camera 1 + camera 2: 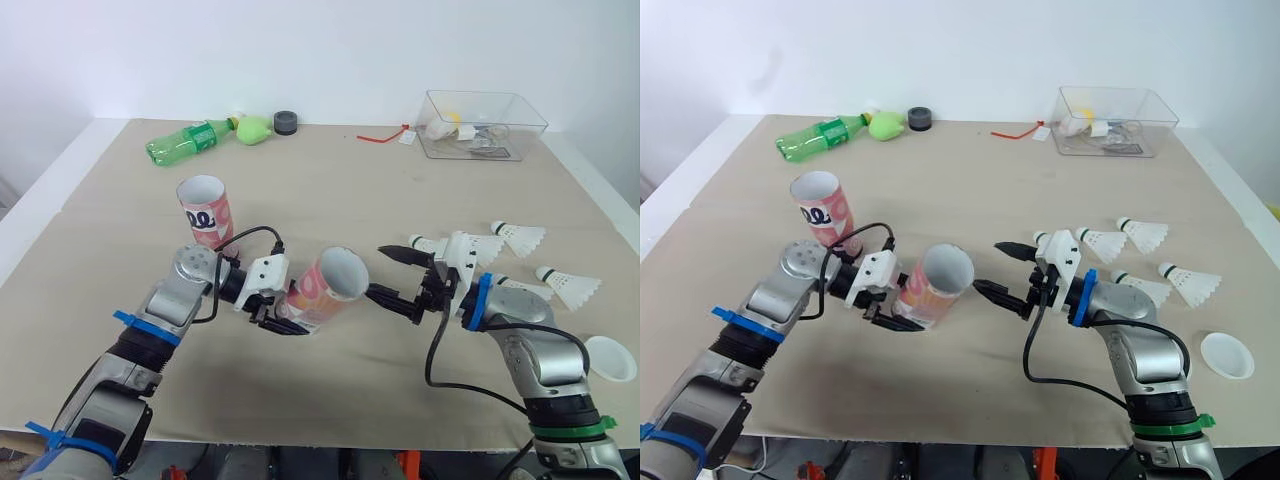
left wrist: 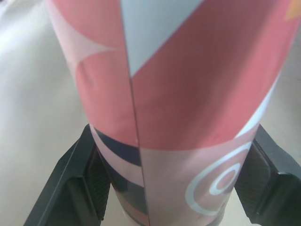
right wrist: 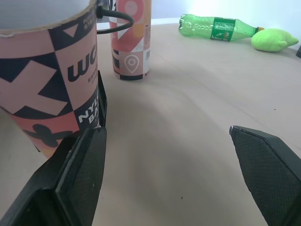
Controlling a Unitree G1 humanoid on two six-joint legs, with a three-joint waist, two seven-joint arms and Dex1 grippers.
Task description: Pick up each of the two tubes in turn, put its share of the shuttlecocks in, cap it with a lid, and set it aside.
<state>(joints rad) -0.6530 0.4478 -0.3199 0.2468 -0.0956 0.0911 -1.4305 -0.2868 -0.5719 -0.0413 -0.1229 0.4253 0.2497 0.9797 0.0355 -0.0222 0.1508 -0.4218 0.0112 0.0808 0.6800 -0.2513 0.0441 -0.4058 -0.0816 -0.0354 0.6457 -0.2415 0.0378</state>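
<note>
Beige matte table (image 1: 350,190): left tool (image 1: 288,316) pinches a cardboard tube (image 1: 325,285), right tool (image 1: 380,272) spread.

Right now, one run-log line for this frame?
left pincer: shut on tube, tilted | right pincer: open, empty, near tube mouth | second tube: upright | shuttlecocks: on table | lid: on table

This looks like a test room or lab. A big table (image 1: 340,190) with a plain tan top stands in front of a bare white wall (image 1: 320,50). Odd things lie spread on it: a green plastic bottle (image 1: 188,140), a clear plastic box (image 1: 520,140) and white feather shuttlecocks (image 1: 520,237).
</note>
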